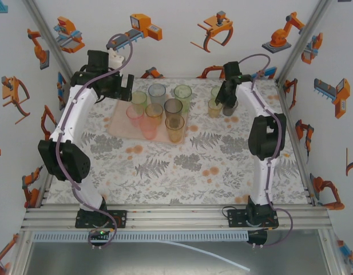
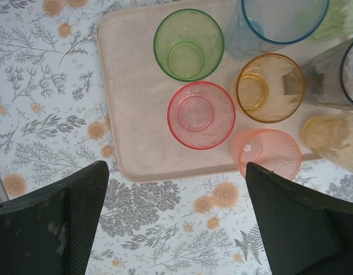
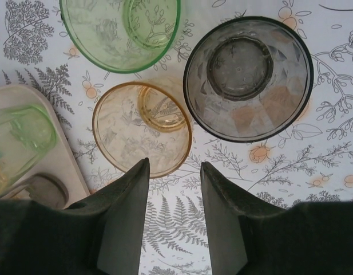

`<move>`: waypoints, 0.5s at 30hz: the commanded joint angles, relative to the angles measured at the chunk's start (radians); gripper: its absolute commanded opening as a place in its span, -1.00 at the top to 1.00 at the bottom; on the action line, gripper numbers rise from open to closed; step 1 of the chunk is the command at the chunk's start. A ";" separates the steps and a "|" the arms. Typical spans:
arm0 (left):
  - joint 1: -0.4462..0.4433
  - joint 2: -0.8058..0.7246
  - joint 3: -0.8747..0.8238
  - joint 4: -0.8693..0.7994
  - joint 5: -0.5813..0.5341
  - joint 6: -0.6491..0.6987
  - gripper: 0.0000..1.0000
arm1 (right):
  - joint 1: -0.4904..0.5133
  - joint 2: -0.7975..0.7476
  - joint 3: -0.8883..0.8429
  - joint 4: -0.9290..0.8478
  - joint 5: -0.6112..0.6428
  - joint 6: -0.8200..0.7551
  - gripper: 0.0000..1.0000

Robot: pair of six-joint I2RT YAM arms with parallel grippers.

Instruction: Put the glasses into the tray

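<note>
- Step in hand, I'd say: fetching the last glasses off the bench (image 1: 182, 166), right side. Most are in already.
- right hand (image 3: 174, 165): half-open, holding nothing, hovering w/ its fingers aimed at the near rim of the yellow glass (image 3: 142, 129).
- Nxt move, prob: go down w/ one finger inside that rim and one outside, pinch, lift straight up, carry across to the tray (image 2: 136, 86).
- Tight spot: green glass (image 3: 119, 31) and smoky glass (image 3: 248, 77) stand just beside the yellow one. A sideways nudge could tip either, as they look thin and light.
- left hand (image 2: 177, 172): wide, empty, above the tray's near edge. It looks free, but the three loose glasses are on the other arm's side.
- Tray lies flat, far-left part of the bench. Eight glasses on it by my count from the top view, all upright, mouths up, nothing inside any.
- They bunch toward its right end, pink glass (image 2: 201, 114) and amber glass (image 2: 270, 87) near the middle. There's a bare strip at the left end, so room for more.
- salmon glass (image 2: 265, 152) sits right at the near rim. Can't tell if it's fully inside.
</note>
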 commanded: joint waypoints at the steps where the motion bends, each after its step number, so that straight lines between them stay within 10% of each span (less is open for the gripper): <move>1: -0.001 -0.037 -0.017 -0.050 0.059 -0.021 -0.93 | -0.001 0.035 0.056 -0.053 0.032 -0.009 0.17; 15: -0.002 -0.134 -0.082 -0.059 0.092 -0.012 -0.96 | -0.003 0.116 0.122 -0.081 0.056 -0.022 0.30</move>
